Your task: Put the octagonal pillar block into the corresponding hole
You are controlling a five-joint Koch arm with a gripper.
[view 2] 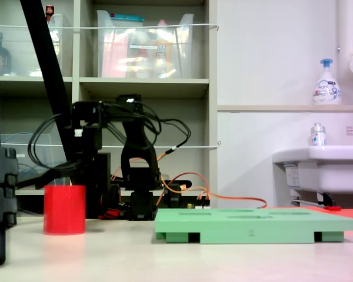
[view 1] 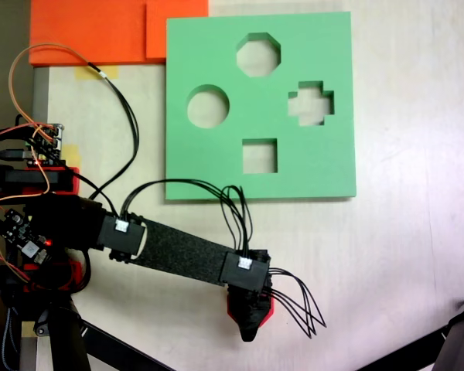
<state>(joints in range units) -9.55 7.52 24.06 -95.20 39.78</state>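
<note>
Looking down on the tool (view 1: pixel 249 331): low over the table (view 1: pixel 402 255), tip aimed away from the green board (view 1: pixel 325 174). Cannot tell whether open or closed, the jaws being stacked one over the other from above. Cannot tell either whether gripping anything. Noting red on both flanks of the tool, possibly the block, possibly printed parts.

From the side, finding the red block (view 2: pixel 65 210) upright on the table, top bare, with nothing visibly clamped around it. Judging it to lie right at the tool, perhaps directly beneath, and well apart from the board.

Placing the eight-sided hole (view 1: pixel 258 55) far beyond the tool, near the board's distant edge, past the square cutout (view 1: pixel 259 156). Passing the round cutout (view 1: pixel 208 107) and the cross cutout (view 1: pixel 310 103) on the way there.

Risks, as judged from here:
- Closing off-centre on soft foam: likely to tip the block or squeeze it askew in the jaws.
- Carrying too low: likely to catch the board's near edge and shove the whole board, seemingly loose on the table.
- Stopping short over the round cutout: similar in width, easy to mistake.
- Arriving with the eight sides turned out of line: likely to jam on the rim rather than drop in.
- Dragging the loose black wires (view 1: pixel 301 313) beside the tool across the block.
</note>
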